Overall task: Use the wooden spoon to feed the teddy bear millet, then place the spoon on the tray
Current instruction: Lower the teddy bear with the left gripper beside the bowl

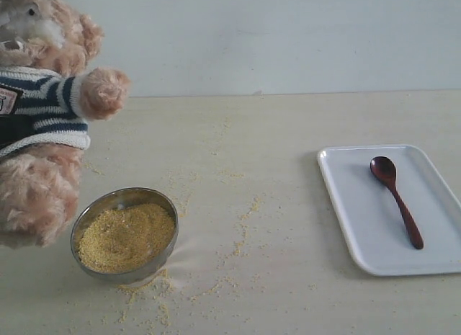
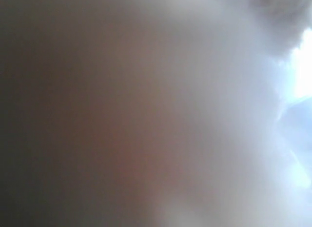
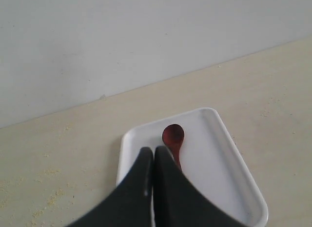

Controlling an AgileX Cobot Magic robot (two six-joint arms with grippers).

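Exterior view is showing the teddy bear (image 1: 43,112) held up in the air at the far left, with the frame edge cutting off part of its head and body and one fuzzy arm sticking out over the table (image 1: 288,126). Just beside its leg the metal bowl (image 1: 160,199) is holding a heap of millet (image 1: 124,235). Loose grains (image 1: 241,238) are lying scattered around the bowl and toward the middle of the table.

Well apart on the right, the tray (image 1: 360,227) is lying flat with its right rim cropped. The wooden spoon (image 1: 395,198) is resting inside it, round end toward the wall (image 1: 288,39).

Left wrist view is giving only a tan-and-white blur, so I cannot tell how the left gripper is standing.

Right wrist view is showing the right gripper (image 3: 154,150) with its dark fingers pressing together and gripping nothing. They are covering most of the spoon's handle and part of the tray.
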